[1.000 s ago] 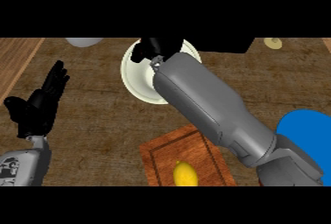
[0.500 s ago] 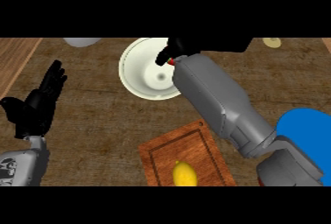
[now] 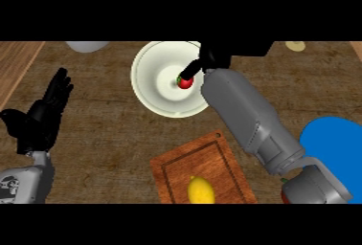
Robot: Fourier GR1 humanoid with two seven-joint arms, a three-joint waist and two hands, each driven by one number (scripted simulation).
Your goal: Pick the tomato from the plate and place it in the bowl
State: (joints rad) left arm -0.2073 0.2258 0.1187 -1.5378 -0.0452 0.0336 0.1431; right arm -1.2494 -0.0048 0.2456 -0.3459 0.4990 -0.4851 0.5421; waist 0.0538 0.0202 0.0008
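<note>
The tomato (image 3: pixel 185 83) is seen in the white bowl (image 3: pixel 155 91), right of its centre. The right hand (image 3: pixel 216 55) is held over the bowl's right rim, one finger pointing down and touching the tomato; whether its fingers are curled cannot be told. The left hand (image 3: pixel 39 119) is held open, fingers up, at the left. A lemon (image 3: pixel 201 190) lies on a wooden board (image 3: pixel 176 165) on the bench (image 3: pixel 106 139).

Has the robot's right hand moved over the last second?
Yes. The right hand has shifted rightward across the bowl, from its upper middle to its right rim, exposing the tomato.
</note>
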